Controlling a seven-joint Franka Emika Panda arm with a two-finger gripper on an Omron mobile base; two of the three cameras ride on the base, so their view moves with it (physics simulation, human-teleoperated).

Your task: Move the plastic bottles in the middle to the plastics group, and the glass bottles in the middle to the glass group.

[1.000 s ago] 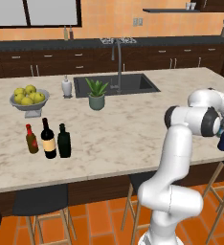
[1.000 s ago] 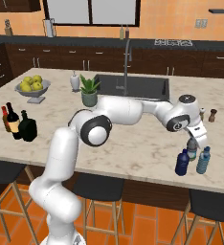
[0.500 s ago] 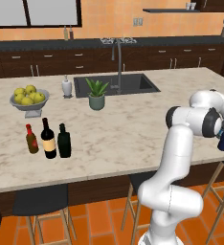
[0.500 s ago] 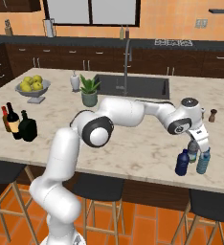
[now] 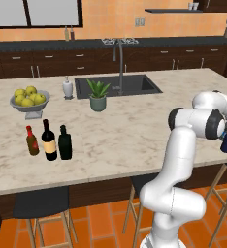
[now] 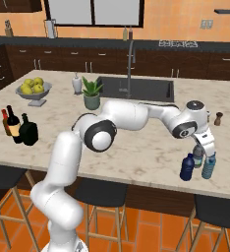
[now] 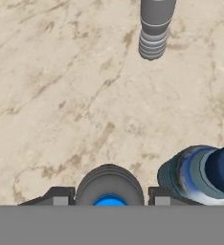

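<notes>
Your gripper [image 6: 206, 153] hangs straight down over the worktop's [image 6: 136, 152] lower-right edge, its fingers [image 7: 61, 196] parted a little on either side of the clear water bottle [image 7: 109, 187], blue cap showing between them; whether they still press it you cannot tell. Beside it stand the dark blue bottle [image 6: 187, 167] and another pale one [image 6: 209, 166]. These look light, thin-walled and slick, so grip at the neck just under the cap. The dark green-black bottle [image 5: 65, 143] stands at middle left with the wine bottle [image 5: 49, 141].
</notes>
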